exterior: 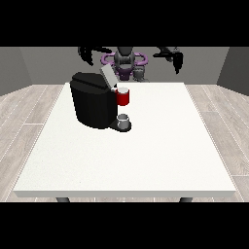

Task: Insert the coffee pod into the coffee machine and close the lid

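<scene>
The black coffee machine (pixel 92 104) stands on the left half of the white table (pixel 146 155), its grey lid (pixel 107 75) tilted up and open. A red thing at the machine (pixel 123 97) sits under the lid at the machine's front. Below it, a small grey thing (pixel 124 119) rests on the machine's dark base; I cannot tell whether it is the pod. Both hands are raised beside the robot's torso, behind the table's far edge. The hand at the view's left (pixel 87 52) and the hand at the view's right (pixel 174 56) hold nothing, their fingers relaxed.
The robot's torso (pixel 125 61) stands behind the middle of the table's far edge. A wooden floor surrounds the table, with grey walls behind.
</scene>
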